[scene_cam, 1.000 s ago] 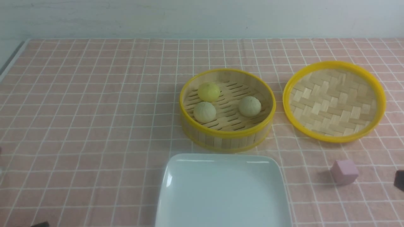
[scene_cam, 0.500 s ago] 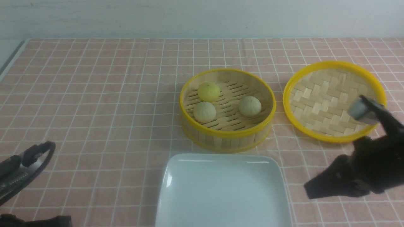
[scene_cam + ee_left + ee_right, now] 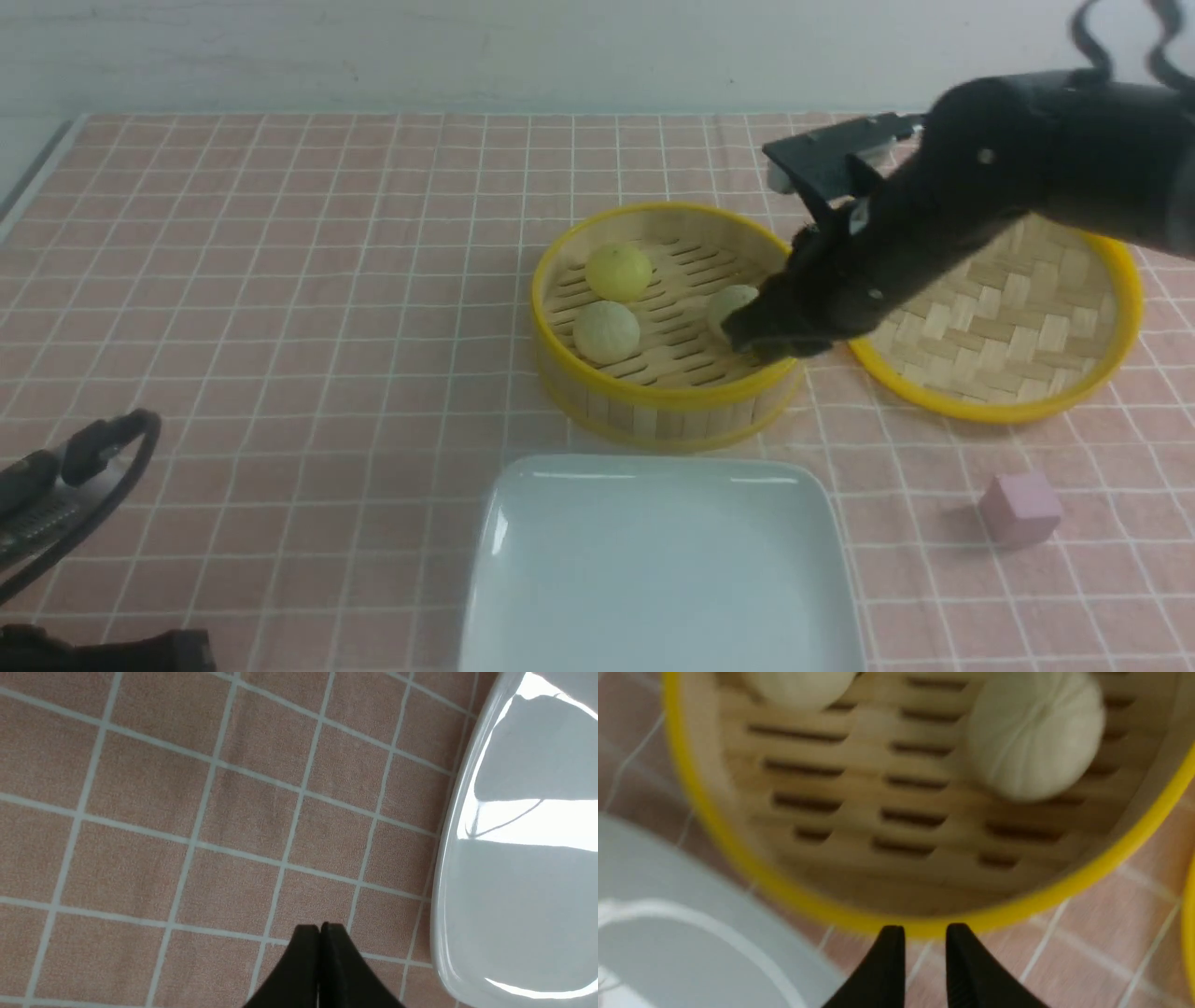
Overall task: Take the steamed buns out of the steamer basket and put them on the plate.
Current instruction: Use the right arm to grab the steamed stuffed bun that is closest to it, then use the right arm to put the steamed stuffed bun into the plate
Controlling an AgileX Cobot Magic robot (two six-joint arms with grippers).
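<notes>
The steamer basket (image 3: pixel 653 399) stands mid-table with three steamed buns inside: a yellow one (image 3: pixel 618 271), a beige one (image 3: pixel 606 331), and a beige one (image 3: pixel 730 301) partly hidden by my right arm. The white plate (image 3: pixel 653 560) lies empty just in front of it. My right gripper (image 3: pixel 758 341) hovers above the basket's right front rim, its jaws a little apart and empty. In the right wrist view, the gripper (image 3: pixel 924 928) is over the rim (image 3: pixel 822 910), with the near beige bun (image 3: pixel 1031 737) ahead. My left gripper (image 3: pixel 320 927) is shut and empty, low over the cloth left of the plate (image 3: pixel 514 882).
The shallow woven lid (image 3: pixel 1018 317) lies right of the basket, partly under my right arm. A small pink cube (image 3: pixel 1019 507) sits at the front right. My left arm (image 3: pixel 47 518) is at the front left corner. A pink checked cloth covers the table.
My right arm has swung from the front right, back and leftward, to above the basket's right side. The pink cube shows again. My left arm has barely moved.
</notes>
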